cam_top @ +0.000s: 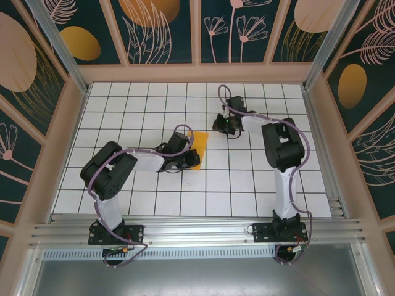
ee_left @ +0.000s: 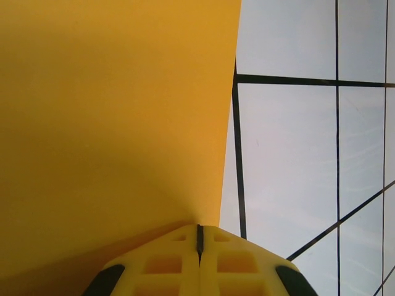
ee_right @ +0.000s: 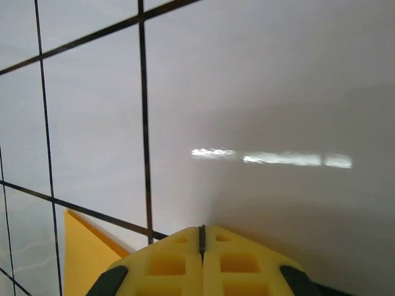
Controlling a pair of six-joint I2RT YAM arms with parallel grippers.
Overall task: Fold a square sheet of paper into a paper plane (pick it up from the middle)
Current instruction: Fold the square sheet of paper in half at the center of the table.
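Note:
The square sheet of paper (cam_top: 200,147) lies folded on the white grid table (cam_top: 136,117) as a narrow orange-yellow piece. My left gripper (cam_top: 190,160) covers its left side, so I cannot tell its full shape or whether it is a paper plane. In the left wrist view the paper (ee_left: 111,111) spreads flat ahead and to the left. My left gripper (ee_left: 199,228) is shut, its yellow tips touching the paper's near edge, and no paper shows between them. My right gripper (cam_top: 220,125) is also shut, its tips (ee_right: 201,229) low over a bare tile, with a paper corner (ee_right: 86,259) to its left.
Wooden walls (cam_top: 197,73) with painted panels close in the table at the back and both sides. A metal rail (cam_top: 197,231) carrying both arm bases runs along the near edge. Bare tiles (cam_top: 247,179) lie in front of and between the two arms.

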